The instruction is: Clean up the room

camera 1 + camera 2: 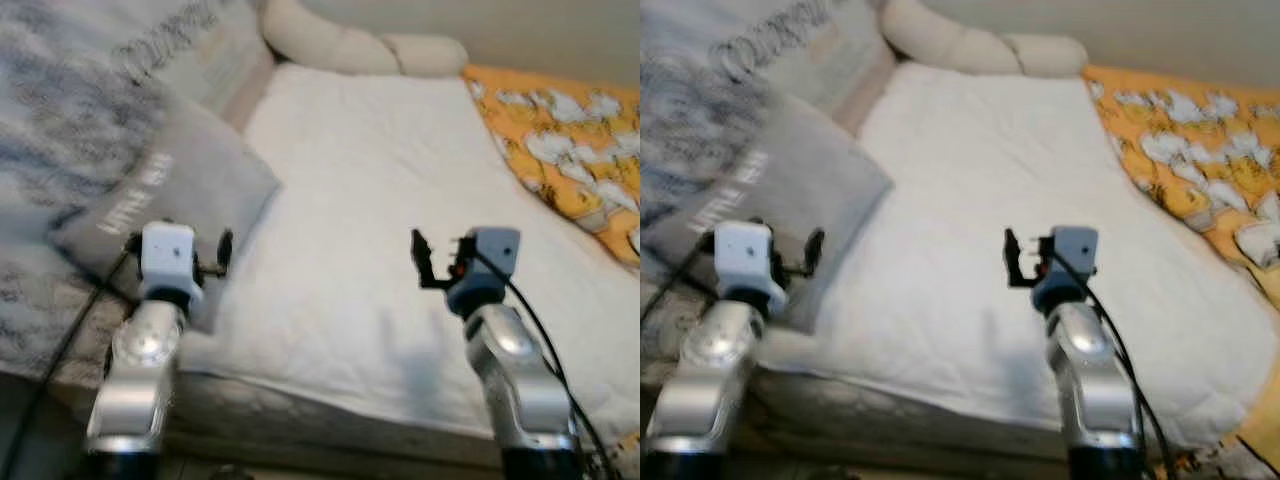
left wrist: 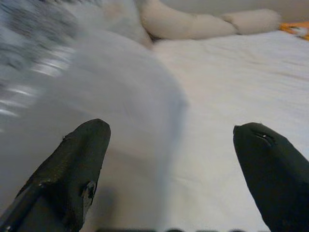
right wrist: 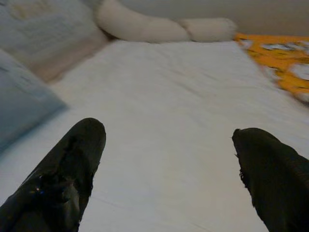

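Observation:
A bed with a white sheet (image 1: 380, 190) lies before me. On its left side rests a grey pillow (image 1: 185, 185) with white lettering. My left gripper (image 1: 178, 256) hovers open over the pillow's near corner, and the pillow (image 2: 111, 111) shows blurred just ahead of its fingers (image 2: 72, 169). My right gripper (image 1: 452, 262) is held open above the bare sheet near the bed's front edge, with nothing between its fingers (image 3: 67, 164).
An orange blanket (image 1: 570, 130) with a white pattern covers the bed's right side. A long cream bolster (image 1: 350, 45) lies along the far end. A grey-and-white patterned blanket (image 1: 60, 100) is heaped at the left. The mattress's front edge (image 1: 300, 410) is below my arms.

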{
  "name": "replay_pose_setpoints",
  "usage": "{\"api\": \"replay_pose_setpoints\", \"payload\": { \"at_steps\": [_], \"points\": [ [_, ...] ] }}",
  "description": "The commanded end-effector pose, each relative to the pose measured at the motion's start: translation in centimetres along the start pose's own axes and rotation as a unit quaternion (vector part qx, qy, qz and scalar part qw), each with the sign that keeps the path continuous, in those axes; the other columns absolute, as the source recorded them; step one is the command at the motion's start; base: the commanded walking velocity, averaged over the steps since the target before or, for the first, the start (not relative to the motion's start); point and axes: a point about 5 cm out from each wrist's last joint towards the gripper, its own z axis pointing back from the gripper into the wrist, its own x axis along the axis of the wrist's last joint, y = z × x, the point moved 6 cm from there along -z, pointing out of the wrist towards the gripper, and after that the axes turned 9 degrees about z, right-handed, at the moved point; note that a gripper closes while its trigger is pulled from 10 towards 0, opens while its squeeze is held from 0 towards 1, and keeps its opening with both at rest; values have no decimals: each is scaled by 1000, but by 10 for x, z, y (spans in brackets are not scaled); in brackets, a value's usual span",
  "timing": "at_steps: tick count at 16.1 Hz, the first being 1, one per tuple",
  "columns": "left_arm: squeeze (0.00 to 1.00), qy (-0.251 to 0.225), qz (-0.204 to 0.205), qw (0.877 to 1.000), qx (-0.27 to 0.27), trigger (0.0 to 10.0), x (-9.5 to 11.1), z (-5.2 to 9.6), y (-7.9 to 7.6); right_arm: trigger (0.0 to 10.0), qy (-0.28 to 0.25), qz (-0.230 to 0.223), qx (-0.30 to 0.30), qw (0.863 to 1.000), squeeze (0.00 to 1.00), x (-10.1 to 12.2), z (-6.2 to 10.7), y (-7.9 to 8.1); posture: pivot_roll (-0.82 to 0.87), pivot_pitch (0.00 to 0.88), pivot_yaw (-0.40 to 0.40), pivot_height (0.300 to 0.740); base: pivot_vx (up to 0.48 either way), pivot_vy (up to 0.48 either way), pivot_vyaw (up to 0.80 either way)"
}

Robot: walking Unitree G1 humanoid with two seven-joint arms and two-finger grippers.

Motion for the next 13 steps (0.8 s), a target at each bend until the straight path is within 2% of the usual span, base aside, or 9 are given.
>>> {"api": "replay_pose_setpoints", "payload": {
  "at_steps": [1, 3, 7, 13],
  "points": [
    [906, 2, -10, 1000, -8, 10000, 1, -1, -4, 10000, -4, 8, -31, 999, 1000, 0, 2, -13, 25, 0, -22, 740, 0, -360, 0],
    [902, 4, 2, 1000, 3, 10000, -1, -1, -2, 10000, 12, 8, -49, 999, 1000, -8, 3, -18, 13, 0, -13, 740, 0, -362, 0],
    [906, 14, 2, 1000, 4, 10000, -4, -3, -2, 10000, 6, 11, -58, 998, 1000, -5, 0, -20, 21, 0, -18, 740, 0, -401, 0],
    [910, 16, -5, 1000, 4, 10000, -2, -8, -1, 10000, 15, 8, -52, 998, 1000, -8, -4, -14, 18, 0, -11, 740, 0, -466, 0]
  ]
}}
